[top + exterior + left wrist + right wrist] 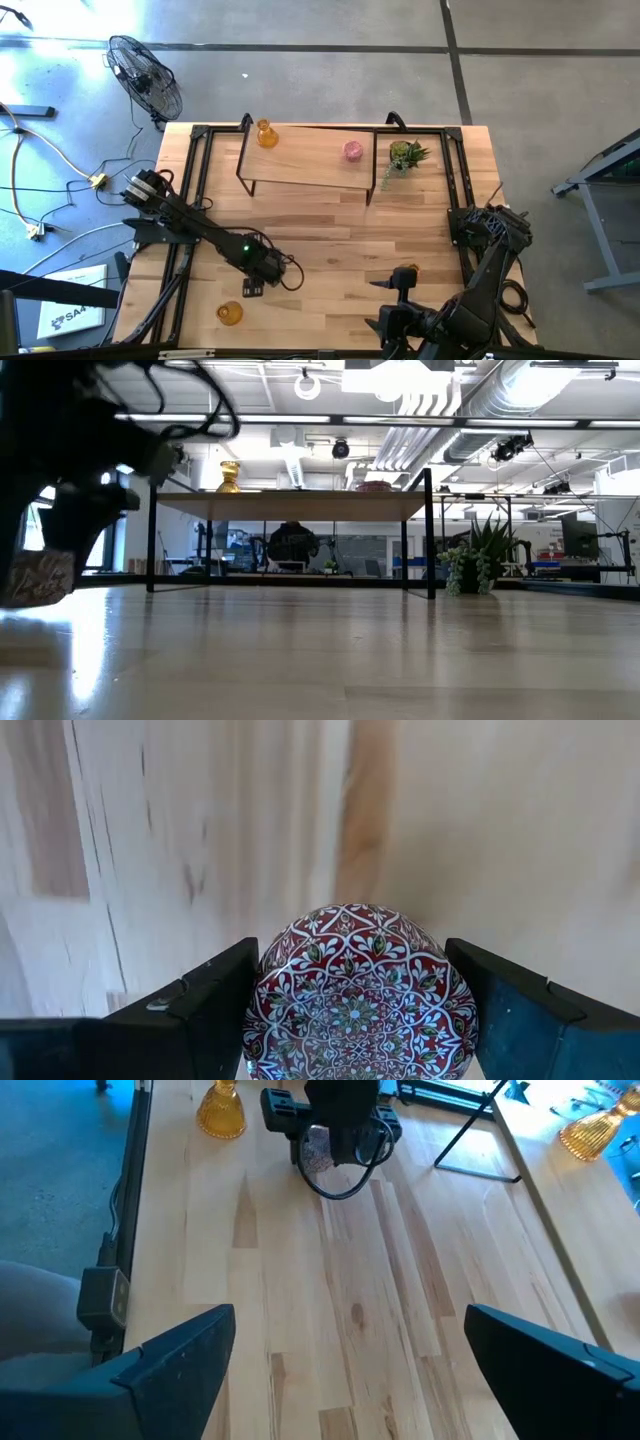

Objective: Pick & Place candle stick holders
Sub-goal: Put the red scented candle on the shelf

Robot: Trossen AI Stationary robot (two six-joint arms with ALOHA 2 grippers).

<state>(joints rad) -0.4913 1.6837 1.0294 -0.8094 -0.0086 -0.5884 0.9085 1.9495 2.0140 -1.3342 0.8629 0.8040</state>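
my left claw (350, 1010): clamped around a red patterned holder (358, 995) above the table (480, 840)
my right claw (345, 1355): jaws wide apart, empty, near front edge
amber holders: one on shelf (266, 134), one at front left (230, 313)

High above the pale wooden table (330, 225), looking straight down, far enough off to take in both dark arms and the grey floor around.

Down at table height, looking level across the wood to the flat wooden shelf on thin black legs (290, 505) and the room behind. Same shelf seen from above too.

On the left wrist, very near the boards, looking past the left gripper (352, 985) closed around a round red glass piece with white and blue patterns (360, 1010).

On the right wrist, looking across the table at that same gripper farther off, with an amber bell-shaped glass piece (220, 1110) nearby.
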